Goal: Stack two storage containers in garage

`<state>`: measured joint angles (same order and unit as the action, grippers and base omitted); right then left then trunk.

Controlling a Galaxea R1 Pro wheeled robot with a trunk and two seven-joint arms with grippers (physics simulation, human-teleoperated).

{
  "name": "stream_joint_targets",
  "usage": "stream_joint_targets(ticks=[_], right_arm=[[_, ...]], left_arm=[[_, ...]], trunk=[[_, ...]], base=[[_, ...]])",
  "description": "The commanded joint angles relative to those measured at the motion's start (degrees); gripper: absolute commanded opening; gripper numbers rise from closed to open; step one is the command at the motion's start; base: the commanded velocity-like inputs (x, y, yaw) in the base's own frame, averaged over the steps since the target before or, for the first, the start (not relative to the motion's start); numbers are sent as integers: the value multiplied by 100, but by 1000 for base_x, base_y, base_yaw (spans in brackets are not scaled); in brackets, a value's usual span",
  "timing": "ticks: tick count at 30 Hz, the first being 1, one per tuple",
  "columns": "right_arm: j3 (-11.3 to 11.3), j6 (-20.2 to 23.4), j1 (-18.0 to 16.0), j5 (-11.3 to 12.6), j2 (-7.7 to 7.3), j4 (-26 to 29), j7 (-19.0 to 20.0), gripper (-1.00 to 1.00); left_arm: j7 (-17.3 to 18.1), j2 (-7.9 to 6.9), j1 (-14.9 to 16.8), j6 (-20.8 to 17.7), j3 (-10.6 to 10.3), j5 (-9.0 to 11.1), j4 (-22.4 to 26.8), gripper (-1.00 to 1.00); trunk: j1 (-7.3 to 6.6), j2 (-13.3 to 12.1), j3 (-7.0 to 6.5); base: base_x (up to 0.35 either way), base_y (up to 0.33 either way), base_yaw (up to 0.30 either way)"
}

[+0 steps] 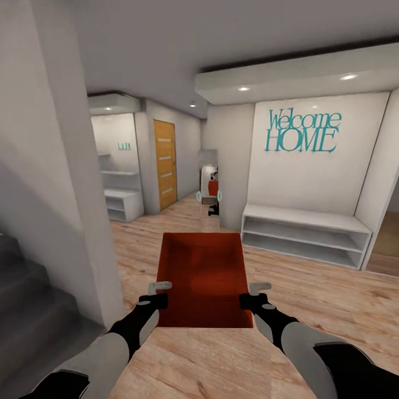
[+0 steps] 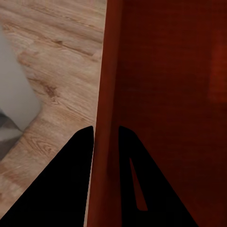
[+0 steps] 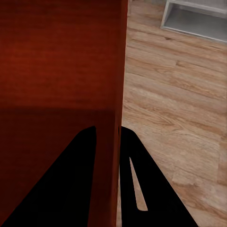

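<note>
Carrying one storage container point(image 1: 202, 277) through an entry hall, held out in front of the trunk above light wood plank flooring point(image 1: 310, 299). Left gripper point(image 1: 159, 293) pinches the container's left wall; left wrist view shows one finger inside and one outside, the orange-red wall point(image 2: 106, 118) clamped between them. Right gripper point(image 1: 256, 295) does the same on the right wall point(image 3: 118, 94); fingers straddle it, pressed on. Box is level, open top up, nothing visible inside.

Surroundings: white wall with teal "Welcome HOME" lettering point(image 1: 302, 131), low white shelf bench point(image 1: 305, 233) beneath it, tall mirror point(image 1: 209, 185) ahead reflecting the robot and a patch of red, wooden door point(image 1: 164, 164) further down the hall on the left, grey stair steps point(image 1: 27, 299) at near left.

Progress, judged: transport leg under way for this box. No dark grey concrete floor, no car visible, so the garage is not reached. Second container's whereabouts cannot be told from these views. Left to do: reach the garage, set this one down, bring the other, stack. Risk: grip on thin walls only; turning near the pillar point(image 1: 72, 166) could knock the box
</note>
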<state>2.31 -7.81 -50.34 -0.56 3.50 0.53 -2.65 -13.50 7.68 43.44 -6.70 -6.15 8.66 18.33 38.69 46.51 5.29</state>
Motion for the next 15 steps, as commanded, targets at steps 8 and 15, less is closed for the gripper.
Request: stream_joint_targets(ticks=[8, 15], right_arm=[[-99, -18, -2, 39, 2, -17, -25, -100], [-99, -18, -3, 39, -4, -17, -25, -100]], left_arm=[[-82, -426, 6, 198, 422, -84, 171, -100], [-82, -426, 6, 199, 422, -84, 171, -100]], trunk=[[5, 8, 10], [5, 8, 10]], base=[[322, 0, 0], [322, 0, 0]])
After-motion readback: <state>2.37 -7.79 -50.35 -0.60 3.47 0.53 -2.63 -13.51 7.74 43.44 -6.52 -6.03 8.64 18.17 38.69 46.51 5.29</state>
